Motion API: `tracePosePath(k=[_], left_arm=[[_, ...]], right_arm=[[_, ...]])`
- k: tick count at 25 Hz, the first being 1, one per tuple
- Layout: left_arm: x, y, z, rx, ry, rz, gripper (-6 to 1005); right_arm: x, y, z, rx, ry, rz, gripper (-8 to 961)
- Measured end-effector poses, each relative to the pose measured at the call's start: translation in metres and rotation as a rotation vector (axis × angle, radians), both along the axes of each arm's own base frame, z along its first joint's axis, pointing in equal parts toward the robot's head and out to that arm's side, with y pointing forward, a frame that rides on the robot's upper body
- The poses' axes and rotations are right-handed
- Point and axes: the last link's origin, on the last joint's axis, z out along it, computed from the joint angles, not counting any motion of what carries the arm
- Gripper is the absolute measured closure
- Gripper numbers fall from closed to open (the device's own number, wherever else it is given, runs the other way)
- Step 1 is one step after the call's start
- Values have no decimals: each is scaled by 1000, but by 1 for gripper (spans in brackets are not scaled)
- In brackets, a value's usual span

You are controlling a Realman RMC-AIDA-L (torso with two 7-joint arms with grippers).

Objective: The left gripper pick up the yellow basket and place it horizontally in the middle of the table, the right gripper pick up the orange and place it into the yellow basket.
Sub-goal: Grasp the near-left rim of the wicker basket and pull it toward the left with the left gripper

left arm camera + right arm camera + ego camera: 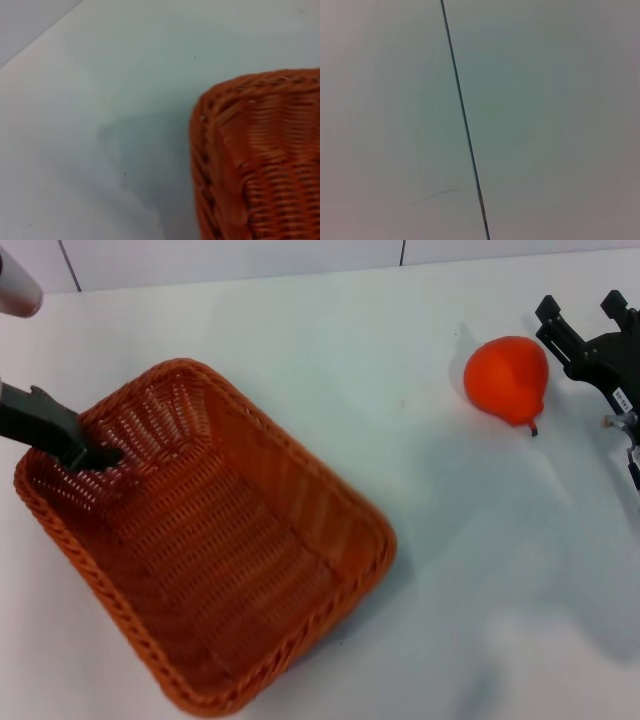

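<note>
Basket step in hand, orange untouched

Left gripper [85,453] reaches inside the orange-brown basket [215,560], its spread impossible to tell; basket lies skewed, needing turning level; right gripper [585,325] waits wide beside the orange [505,377] on the counter [330,370]

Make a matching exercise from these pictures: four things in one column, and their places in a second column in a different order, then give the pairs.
Things:
1. basket
2. orange
3. left gripper
4. right gripper

Places:
A. at the table's far right edge, just beside the fruit
B. reaching over the rim at the basket's far left corner
C. lying at a slant on the left half of the table
D. on the bare table at far right, outside the basket

Pairs: 1-C, 2-D, 3-B, 4-A
</note>
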Motion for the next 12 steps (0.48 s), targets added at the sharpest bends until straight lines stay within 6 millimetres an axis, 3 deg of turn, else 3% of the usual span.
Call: tracePosePath(k=[12], left_arm=[[2, -2, 5, 17, -10, 13, 785]], right_arm=[[0, -1, -1, -11, 16, -2, 18]])
